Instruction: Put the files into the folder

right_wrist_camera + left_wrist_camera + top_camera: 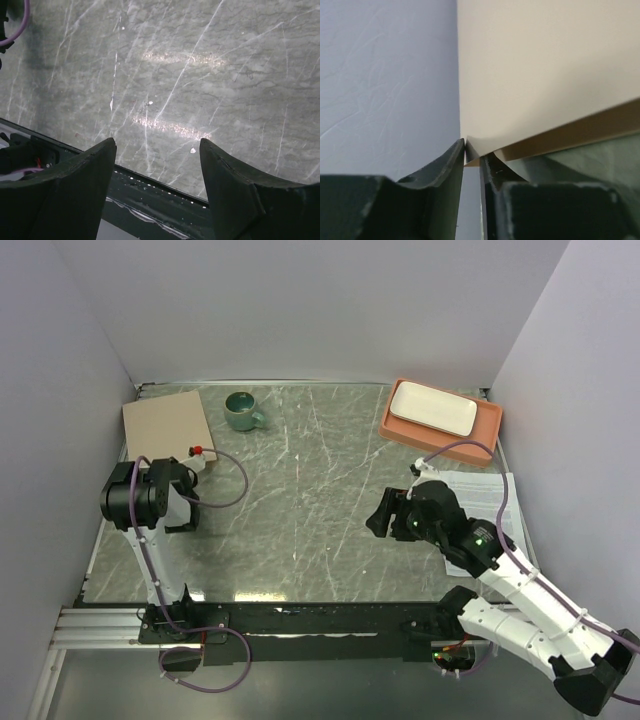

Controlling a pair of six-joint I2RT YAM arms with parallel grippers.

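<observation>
My right jaws hang apart over the surface point(200, 75), the files point(478, 485) lying flat just to their right. Farther off at left, my left jaws are closing on the folder point(165, 425) at its near corner

The table point(300, 500) in front of me is grey-green stone streaked with pale veins. At its far left corner lies the tan folder point(165, 425), with a teal cup point(240, 410) just beside it. At my far right sits an orange tray point(488, 435). The white files point(485, 488) lie just on the near side of it, along the right edge.
</observation>
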